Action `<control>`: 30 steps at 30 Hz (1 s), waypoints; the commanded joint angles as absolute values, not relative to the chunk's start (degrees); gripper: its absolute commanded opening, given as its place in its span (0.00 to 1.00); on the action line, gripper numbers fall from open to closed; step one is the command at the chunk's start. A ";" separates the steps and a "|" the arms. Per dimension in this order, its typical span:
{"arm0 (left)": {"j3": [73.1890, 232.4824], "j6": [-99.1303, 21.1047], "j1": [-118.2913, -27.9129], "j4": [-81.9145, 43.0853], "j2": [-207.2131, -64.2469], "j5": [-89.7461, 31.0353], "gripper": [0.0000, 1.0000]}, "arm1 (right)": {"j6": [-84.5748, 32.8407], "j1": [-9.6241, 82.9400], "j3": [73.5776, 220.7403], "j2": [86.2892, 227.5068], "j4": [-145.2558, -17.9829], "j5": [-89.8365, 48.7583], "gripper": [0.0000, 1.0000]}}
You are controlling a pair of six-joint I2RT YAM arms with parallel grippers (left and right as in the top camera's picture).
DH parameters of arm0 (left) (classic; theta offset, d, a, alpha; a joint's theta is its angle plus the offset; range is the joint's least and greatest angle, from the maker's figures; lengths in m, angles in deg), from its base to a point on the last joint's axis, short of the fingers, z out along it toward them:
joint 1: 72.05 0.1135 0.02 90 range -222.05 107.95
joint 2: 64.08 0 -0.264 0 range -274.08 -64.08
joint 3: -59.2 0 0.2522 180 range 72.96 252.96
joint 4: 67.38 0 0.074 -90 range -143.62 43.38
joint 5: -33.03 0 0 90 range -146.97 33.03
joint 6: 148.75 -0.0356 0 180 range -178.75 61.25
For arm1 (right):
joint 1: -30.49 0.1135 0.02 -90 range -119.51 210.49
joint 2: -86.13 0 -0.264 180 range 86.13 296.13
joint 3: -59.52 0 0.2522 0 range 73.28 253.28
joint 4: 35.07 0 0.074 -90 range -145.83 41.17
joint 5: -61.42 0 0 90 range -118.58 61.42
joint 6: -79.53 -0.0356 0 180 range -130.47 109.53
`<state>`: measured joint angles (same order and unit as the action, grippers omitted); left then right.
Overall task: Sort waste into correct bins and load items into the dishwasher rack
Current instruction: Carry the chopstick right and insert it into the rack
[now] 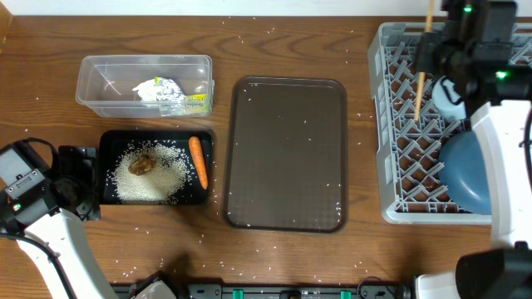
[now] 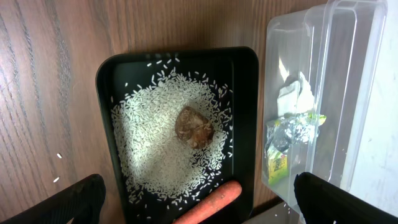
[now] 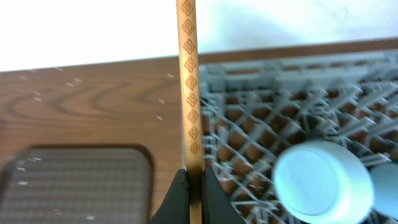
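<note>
At the upper right of the overhead frame, the right gripper (image 3: pixel 194 186) pinches a wooden chopstick (image 3: pixel 189 87) over the left part of the grey dishwasher rack (image 1: pixel 384 124). At lower left, the left gripper (image 2: pixel 199 208) hangs with fingers spread wide above the black tray (image 2: pixel 245 124) holding rice (image 2: pixel 155 137) and a carrot (image 2: pixel 211 202).

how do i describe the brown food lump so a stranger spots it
Find the shallow black tray left of the big brown tray. Its rice pile holds the brown food lump: the only dark, rounded thing there, unlike the long orange carrot beside it.
</note>
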<state>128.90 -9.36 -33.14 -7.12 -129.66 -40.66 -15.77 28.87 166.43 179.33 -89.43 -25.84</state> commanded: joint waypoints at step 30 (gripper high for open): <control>129.01 -10.28 -32.96 -6.92 -129.58 -41.20 0.98 | -21.71 27.64 166.08 181.45 -103.68 -12.88 0.59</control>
